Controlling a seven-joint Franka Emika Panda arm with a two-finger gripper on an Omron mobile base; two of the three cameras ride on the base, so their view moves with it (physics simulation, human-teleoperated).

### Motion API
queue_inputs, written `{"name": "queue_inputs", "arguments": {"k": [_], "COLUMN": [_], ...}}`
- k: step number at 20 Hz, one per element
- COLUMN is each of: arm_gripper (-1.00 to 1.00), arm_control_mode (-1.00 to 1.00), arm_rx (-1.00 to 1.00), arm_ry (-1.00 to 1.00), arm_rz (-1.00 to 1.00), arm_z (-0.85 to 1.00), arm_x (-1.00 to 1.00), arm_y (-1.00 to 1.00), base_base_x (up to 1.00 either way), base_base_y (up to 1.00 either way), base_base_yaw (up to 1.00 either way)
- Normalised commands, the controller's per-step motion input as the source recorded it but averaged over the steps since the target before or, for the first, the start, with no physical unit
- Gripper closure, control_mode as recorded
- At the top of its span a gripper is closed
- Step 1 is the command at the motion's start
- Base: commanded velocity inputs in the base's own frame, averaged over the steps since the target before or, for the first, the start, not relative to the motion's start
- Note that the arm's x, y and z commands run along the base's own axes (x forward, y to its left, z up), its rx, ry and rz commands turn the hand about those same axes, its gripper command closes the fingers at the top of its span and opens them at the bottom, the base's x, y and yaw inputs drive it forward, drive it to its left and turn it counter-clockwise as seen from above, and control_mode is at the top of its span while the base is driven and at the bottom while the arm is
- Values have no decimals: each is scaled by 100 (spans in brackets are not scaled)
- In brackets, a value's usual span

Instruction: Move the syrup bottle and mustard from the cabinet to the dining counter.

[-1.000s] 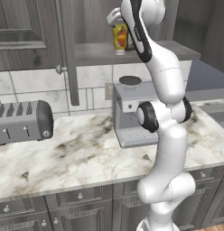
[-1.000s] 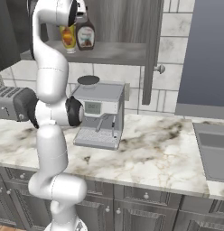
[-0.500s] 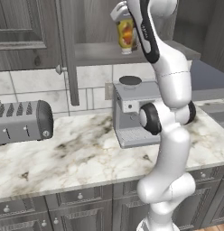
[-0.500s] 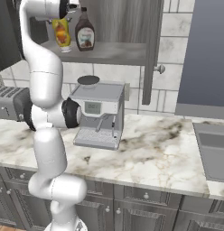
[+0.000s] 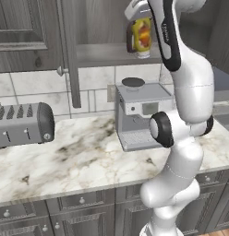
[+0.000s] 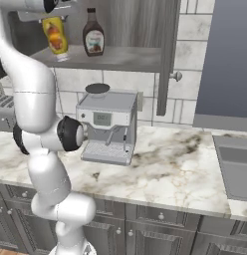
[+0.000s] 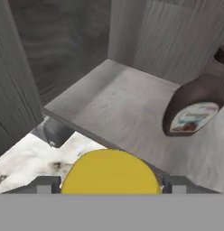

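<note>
My gripper is shut on the yellow mustard bottle, which hangs pale end down in front of the open cabinet's shelf edge. From the right base camera the mustard sits just off the shelf's front left corner, under the gripper. The hand view has the mustard's round yellow end between the fingertips. The brown syrup bottle stands upright on the grey shelf, and in the hand view it is off to the right.
A grey coffee machine stands on the marble counter right below the mustard. A toaster lies at the left. An open cabinet door hangs right of the shelf. A sink is at far right.
The gripper with the mustard has drawn back out of the cabinet, away from the syrup bottle, to the shelf's front edge. The syrup bottle has not moved.
</note>
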Motion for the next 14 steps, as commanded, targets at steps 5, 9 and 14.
{"name": "queue_inputs", "arguments": {"k": [5,9,14], "arm_gripper": [100,100,100], "arm_control_mode": [-100,-100,-100], "arm_rx": [0,0,1], "arm_ry": [-13,-13,-17], "arm_rz": [0,0,0], "arm_z": [-52,-59,-63], "arm_x": [-100,-100,-100], "arm_y": [-16,-15,-12], "base_base_x": [0,0,0], "base_base_y": [0,0,0], "base_base_yaw": [0,0,0]}}
